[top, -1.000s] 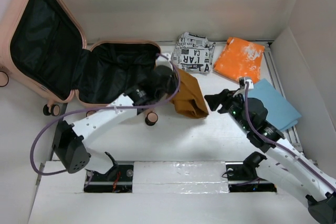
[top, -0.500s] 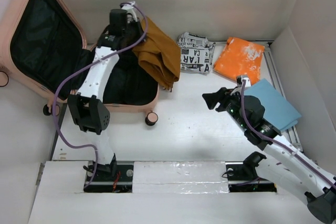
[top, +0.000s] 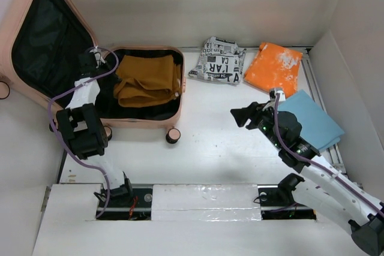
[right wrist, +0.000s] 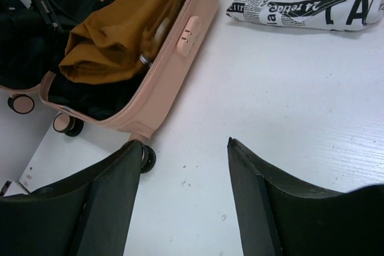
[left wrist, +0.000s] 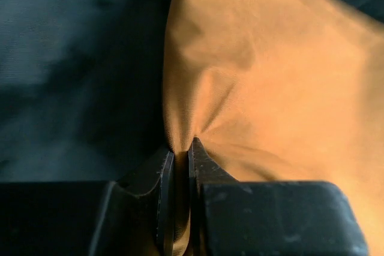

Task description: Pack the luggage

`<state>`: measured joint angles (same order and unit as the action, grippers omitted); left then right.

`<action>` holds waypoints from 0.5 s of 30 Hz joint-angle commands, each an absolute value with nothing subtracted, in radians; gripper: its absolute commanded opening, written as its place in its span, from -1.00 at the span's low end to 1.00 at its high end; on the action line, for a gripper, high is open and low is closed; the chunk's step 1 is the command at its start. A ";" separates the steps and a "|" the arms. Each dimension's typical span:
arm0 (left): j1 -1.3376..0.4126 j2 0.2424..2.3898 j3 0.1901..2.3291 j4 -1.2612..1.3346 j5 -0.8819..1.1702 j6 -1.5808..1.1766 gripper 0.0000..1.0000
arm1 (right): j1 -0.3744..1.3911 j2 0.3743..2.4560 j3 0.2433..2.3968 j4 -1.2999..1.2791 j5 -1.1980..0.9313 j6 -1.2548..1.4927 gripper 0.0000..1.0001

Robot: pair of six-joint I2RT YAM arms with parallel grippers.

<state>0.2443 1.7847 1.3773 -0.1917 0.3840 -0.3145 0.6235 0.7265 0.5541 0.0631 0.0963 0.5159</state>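
Note:
The pale pink luggage (top: 139, 125) lies open at the back left, its lid leaning against the wall, black lining showing. A mustard-brown cloth (top: 147, 80) lies crumpled inside the base half. My left gripper (top: 113, 66) is inside the base at the cloth's left edge. In the left wrist view it (left wrist: 181, 148) is shut on a pinched fold of the mustard cloth (left wrist: 270, 88), over the black lining (left wrist: 72, 58). My right gripper (top: 240, 114) is open and empty above the table, right of the luggage. In the right wrist view it (right wrist: 183, 148) looks toward the luggage (right wrist: 180, 58) and cloth (right wrist: 120, 34).
A newsprint-patterned cloth (top: 219, 61) and an orange cloth (top: 274, 67) lie at the back of the table. A light blue cloth (top: 312, 118) lies at the right under my right arm. White walls enclose the table. A luggage wheel (right wrist: 147, 157) sits at the luggage's front right corner.
My left arm has carried the mustard cloth from the table up over the luggage and down into the base half. My right arm has barely moved.

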 commanded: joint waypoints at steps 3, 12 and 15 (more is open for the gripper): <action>0.241 1.727 1.397 -0.091 0.177 -0.249 -1.00 | 0.630 0.713 0.546 0.141 0.083 0.508 0.30; 0.229 1.609 1.389 -0.097 -0.031 -0.362 0.12 | 0.630 0.723 0.546 0.141 0.092 0.508 0.42; 0.170 1.471 1.361 -0.060 -0.187 -0.411 0.15 | 0.630 0.733 0.546 0.141 0.092 0.508 0.45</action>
<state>0.2192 1.6619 1.3567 -0.1528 -0.0391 -0.3508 0.6235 0.7292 0.5411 0.0826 0.0963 0.5159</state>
